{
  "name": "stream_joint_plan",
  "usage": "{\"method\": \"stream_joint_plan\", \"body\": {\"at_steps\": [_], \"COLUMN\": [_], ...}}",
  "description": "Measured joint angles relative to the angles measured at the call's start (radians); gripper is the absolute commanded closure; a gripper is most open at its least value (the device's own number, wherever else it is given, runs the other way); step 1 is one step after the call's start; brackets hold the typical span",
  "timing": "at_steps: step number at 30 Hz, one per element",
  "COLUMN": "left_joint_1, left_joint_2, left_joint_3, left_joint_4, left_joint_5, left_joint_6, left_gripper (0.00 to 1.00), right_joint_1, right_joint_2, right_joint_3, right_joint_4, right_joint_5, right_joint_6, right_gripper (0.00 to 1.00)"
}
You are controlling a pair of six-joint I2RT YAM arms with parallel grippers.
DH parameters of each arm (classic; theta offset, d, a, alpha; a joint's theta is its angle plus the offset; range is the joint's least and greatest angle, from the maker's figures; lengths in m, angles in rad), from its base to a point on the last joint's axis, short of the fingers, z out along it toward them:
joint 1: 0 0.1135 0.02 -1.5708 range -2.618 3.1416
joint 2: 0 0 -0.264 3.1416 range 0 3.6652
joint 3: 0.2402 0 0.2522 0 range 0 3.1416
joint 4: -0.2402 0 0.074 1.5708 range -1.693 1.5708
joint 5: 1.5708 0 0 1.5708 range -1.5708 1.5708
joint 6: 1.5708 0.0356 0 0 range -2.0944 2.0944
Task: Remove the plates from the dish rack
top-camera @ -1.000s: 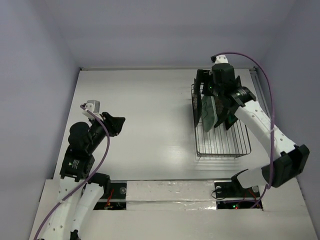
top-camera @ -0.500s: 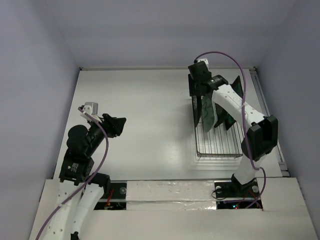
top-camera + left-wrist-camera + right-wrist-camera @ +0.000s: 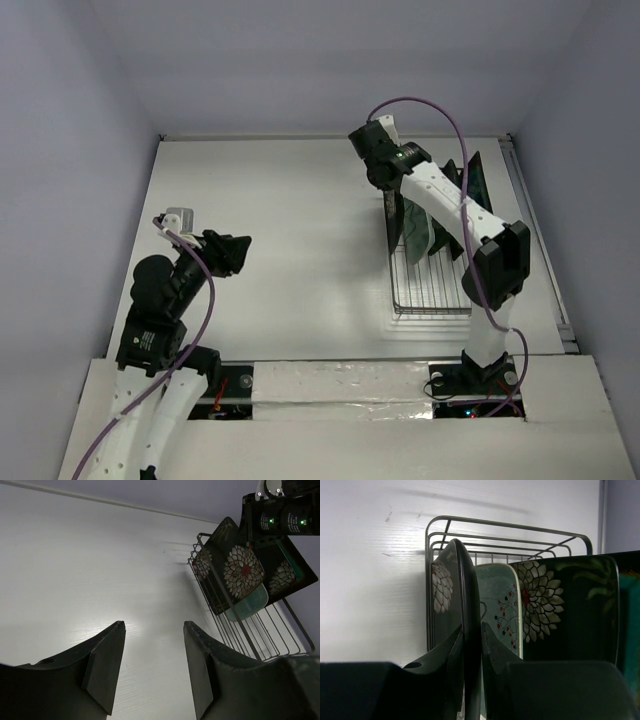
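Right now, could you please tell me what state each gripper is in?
Left gripper: open, holding nothing.
Right gripper: closed on the rim of the outermost dark flowered plate, which stands upright in the dish rack.

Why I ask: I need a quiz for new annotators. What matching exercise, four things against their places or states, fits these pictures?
Things:
1. left pincer
2. right pincer
3. mint-green plate
4. teal-centred plate

Places or states:
A. at the far end of the row from the gripped plate, in the dish rack
B. open and empty, above the table
C. closed on the rim of the end dark flowered plate
D. standing next to the gripped plate

Pairs: 1-B, 2-C, 3-D, 4-A
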Motion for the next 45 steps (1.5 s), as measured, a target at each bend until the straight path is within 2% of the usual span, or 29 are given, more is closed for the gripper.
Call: {"method": "stream_joint_plan", "body": {"at_steps": [2, 17, 25, 40, 45], "left_joint_1": [0.000, -0.031, -0.031, -0.031, -0.031], "left_joint_2": [-0.006, -0.024, -0.024, -0.023, -0.021], "left_joint_3": [0.000, 0.000, 0.000, 0.000, 0.000], "left_joint_4": [0.000, 0.000, 0.000, 0.000, 0.000], "left_joint_5": [-0.006, -0.032, -0.035, -0.040, -0.040], "left_joint_6": [0.000, 0.000, 0.000, 0.000, -0.001], "left_gripper": [0.53, 0.52, 0.52, 0.52, 0.53], "right_joint_1": [0.003, 0.095, 0.105, 0.106, 0.105], "right_joint_2": [0.016, 0.037, 0.024, -0.243, -0.308], "right_joint_3": [0.023, 0.126, 0.179, 0.182, 0.153], "right_joint_4": [-0.020, -0.130, -0.133, -0.130, -0.062], "right_joint_5": [0.024, 0.212, 0.246, 0.270, 0.169], "right_joint_6": [-0.005, -0.085, -0.093, -0.090, -0.080], "right_gripper": [1.00, 1.00, 1.00, 1.00, 1.00]}}
